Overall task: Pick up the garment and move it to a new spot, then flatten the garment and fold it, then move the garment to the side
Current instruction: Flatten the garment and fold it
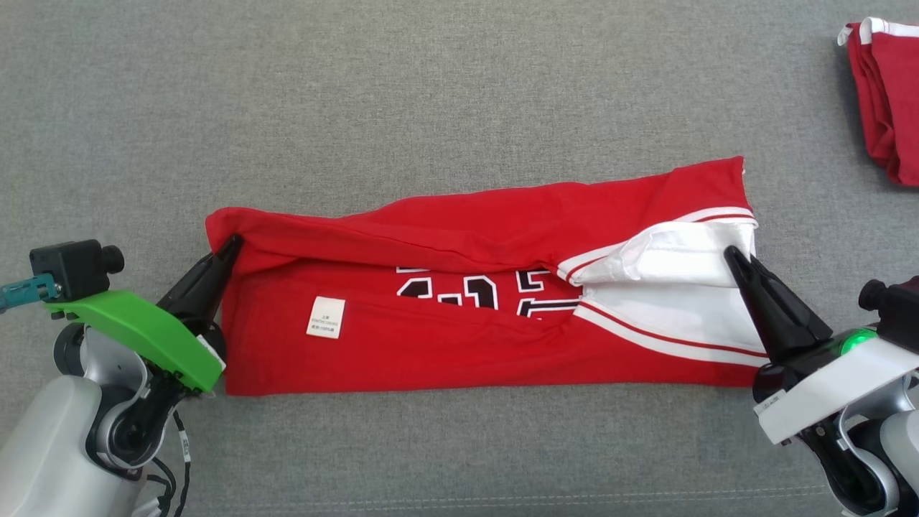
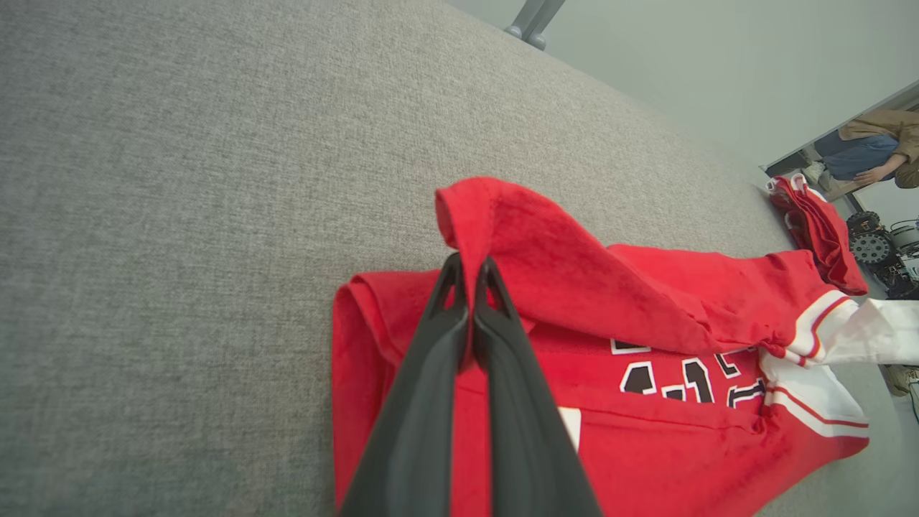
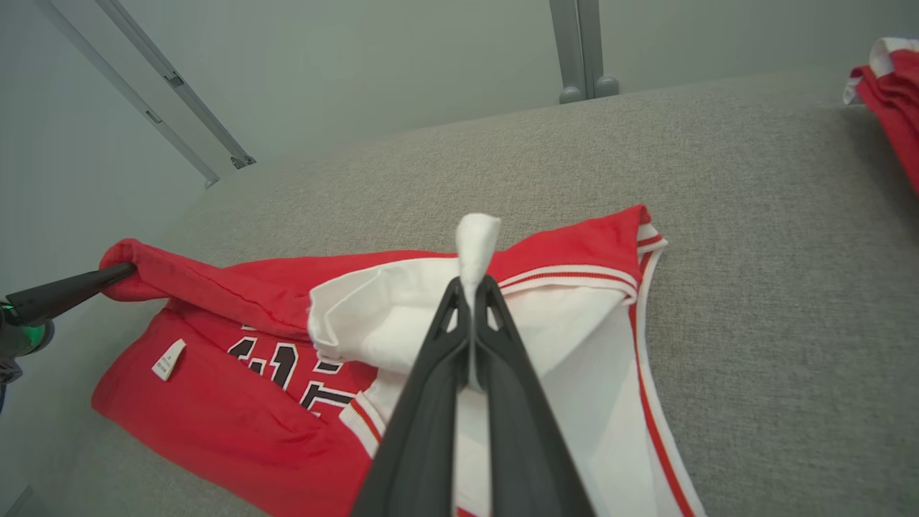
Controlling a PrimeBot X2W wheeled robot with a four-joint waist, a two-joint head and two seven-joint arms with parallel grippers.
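A red garment [image 1: 445,337] with white trim and black numerals lies in a long strip across the grey surface, its far layer partly folded over toward me. My left gripper [image 1: 231,245] is shut on the red fabric at the strip's left end, pinching a raised fold [image 2: 474,215]. At the right end my right gripper [image 1: 732,255] is shut on the white part of the garment [image 3: 477,237], lifted a little above the surface. The left gripper [image 3: 126,271] also appears at the left of the right wrist view. A small white label [image 1: 327,317] faces up.
Another red and white garment [image 1: 883,93] lies bunched at the far right corner of the grey fabric surface [image 1: 431,93]. A person [image 2: 876,147] crouches beyond the surface's far edge, near wheeled equipment [image 2: 872,248]. Metal posts [image 3: 583,50] stand behind the surface.
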